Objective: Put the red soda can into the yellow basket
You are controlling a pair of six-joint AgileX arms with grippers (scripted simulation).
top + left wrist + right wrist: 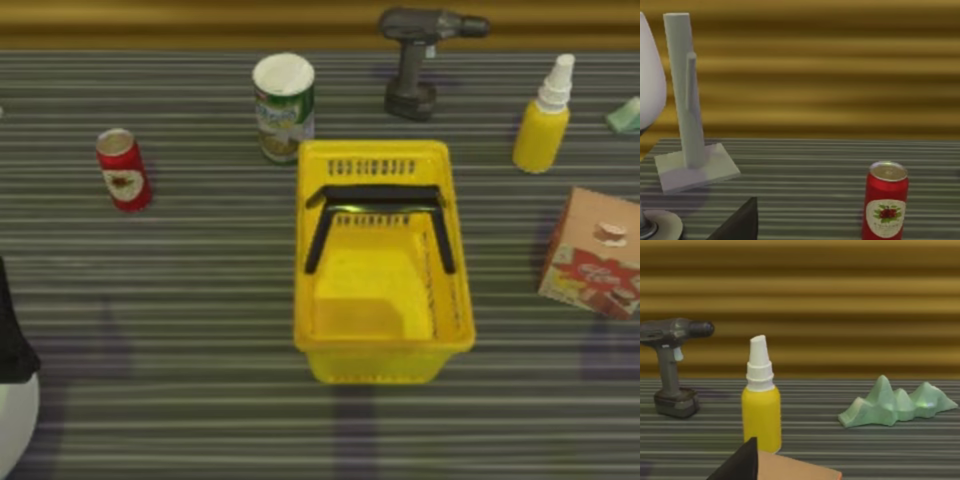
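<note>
Nothing is grasped yet: the slim red soda can point(123, 170) stands upright on the striped tabletop point(200, 300), well left of the slotted yellow plastic basket point(381, 357), so I must send my left claw, its state unclear, to it.

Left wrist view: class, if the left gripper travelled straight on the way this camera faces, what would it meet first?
Probably the back wall, with the red soda can standing upright well right of centre; the way looks free to the wall. Depth is unclear.
</note>
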